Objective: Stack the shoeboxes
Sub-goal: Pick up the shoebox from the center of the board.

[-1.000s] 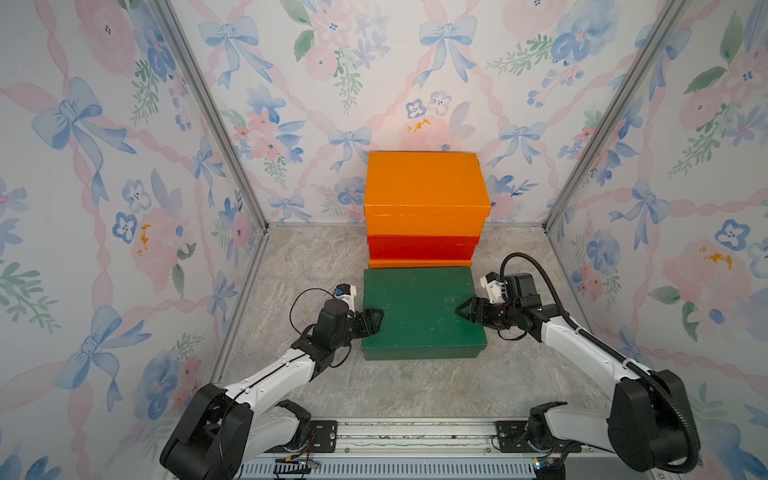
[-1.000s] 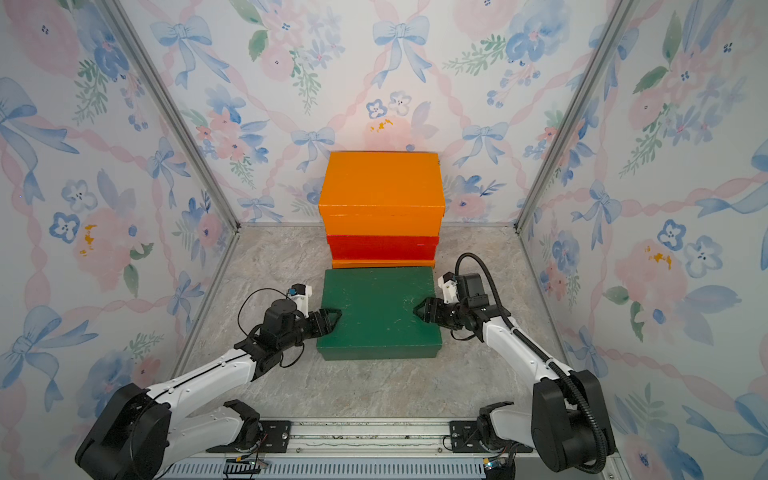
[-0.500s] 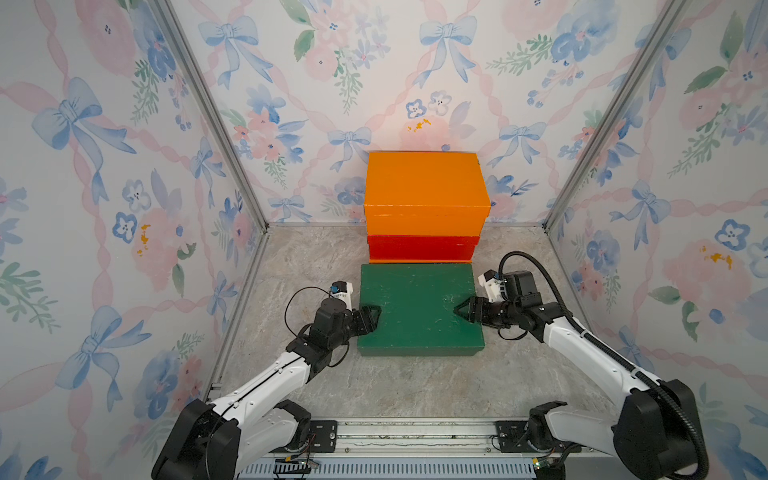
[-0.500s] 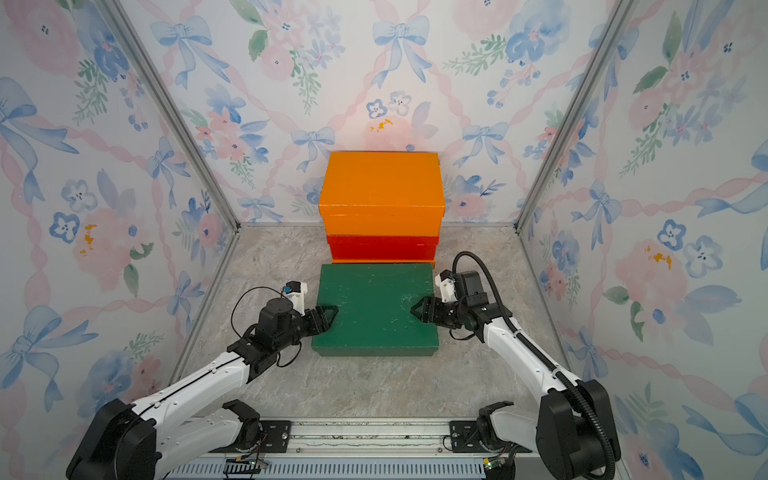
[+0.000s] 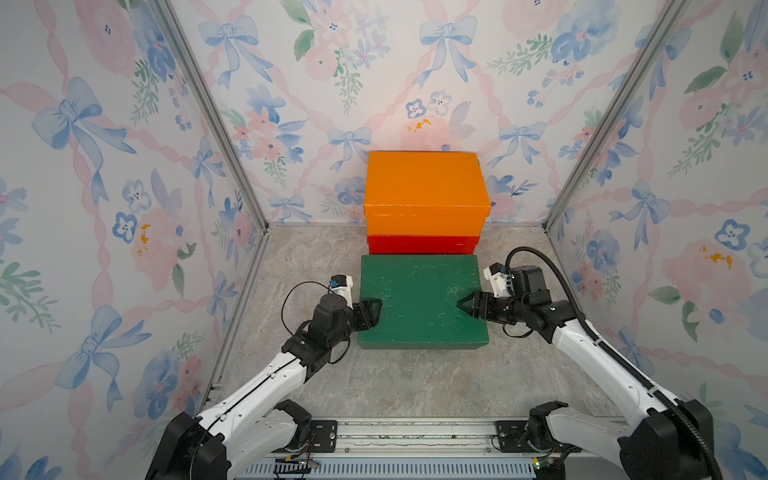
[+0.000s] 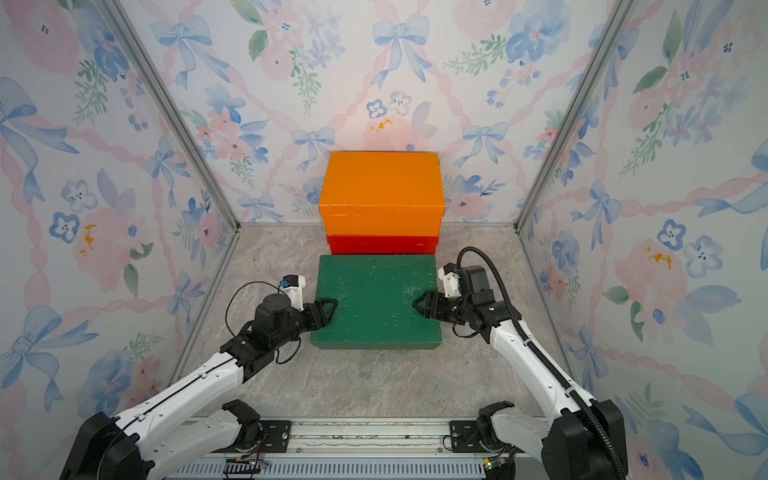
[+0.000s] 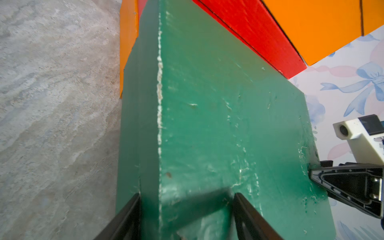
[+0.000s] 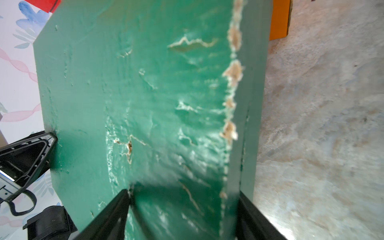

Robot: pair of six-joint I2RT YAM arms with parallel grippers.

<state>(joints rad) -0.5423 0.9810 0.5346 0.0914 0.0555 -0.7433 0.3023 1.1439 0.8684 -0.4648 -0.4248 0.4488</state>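
A dark green shoebox (image 5: 419, 299) (image 6: 376, 299) hangs level just in front of a stack against the back wall. The stack shows an orange shoebox (image 5: 424, 187) (image 6: 380, 187) on a red one (image 5: 422, 244) (image 6: 382, 244). A second orange shoebox (image 7: 128, 41) (image 8: 279, 20) under the red one shows only in the wrist views. My left gripper (image 5: 370, 311) (image 7: 187, 197) is shut on the green box's left end, one jaw over the lid and one underneath. My right gripper (image 5: 467, 307) (image 8: 184, 193) clamps the right end the same way.
Floral walls (image 5: 124, 208) close in the left, back and right sides, with metal posts (image 5: 216, 124) at the back corners. The marble floor (image 5: 415, 382) runs forward to the metal rail (image 5: 415, 432) that carries both arm bases.
The green shoebox has risen off the floor and shifted toward the stack; it now hides the bottom orange box in the top views. Both arms moved with it.
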